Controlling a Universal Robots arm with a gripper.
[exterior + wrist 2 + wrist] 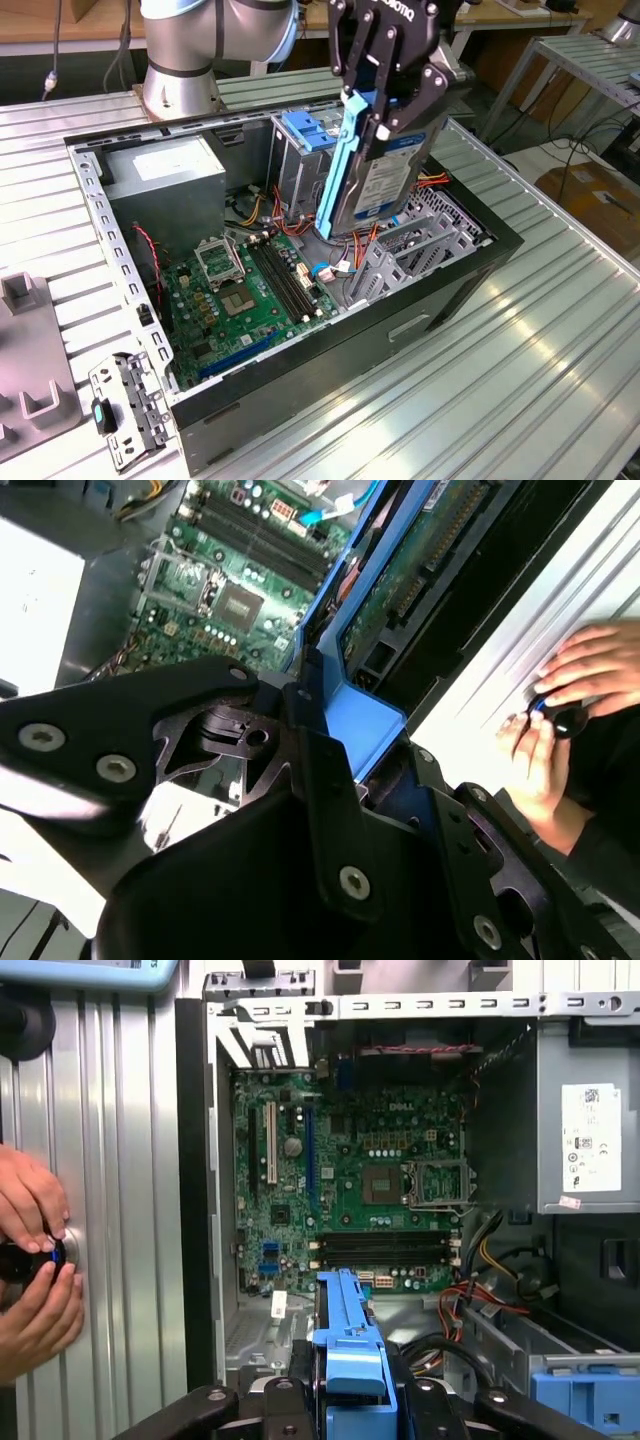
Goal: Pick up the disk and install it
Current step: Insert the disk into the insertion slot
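Observation:
My gripper (390, 115) is shut on the disk (385, 185), a silver-grey drive with a white label and a bright blue carrier rail (335, 170). The disk hangs on edge, nearly upright, above the open computer case (400, 330). Its lower end is over the red and orange cables beside the metal drive cage (295, 170). In the second wrist view the blue carrier (350, 705) and the disk's green circuit board (420, 560) run out from the black fingers (330, 810). The first wrist view has the blue rail (350, 1350) between the jaws, above the motherboard (360, 1190).
A grey power supply (165, 175) fills the case's far corner, and a blue latch plate (305, 130) tops the drive cage. A person's hands (30, 1260) hold a small black object on the ribbed table beside the case. A grey fixture (30, 370) and a metal bracket (125, 410) lie at the exterior view's left.

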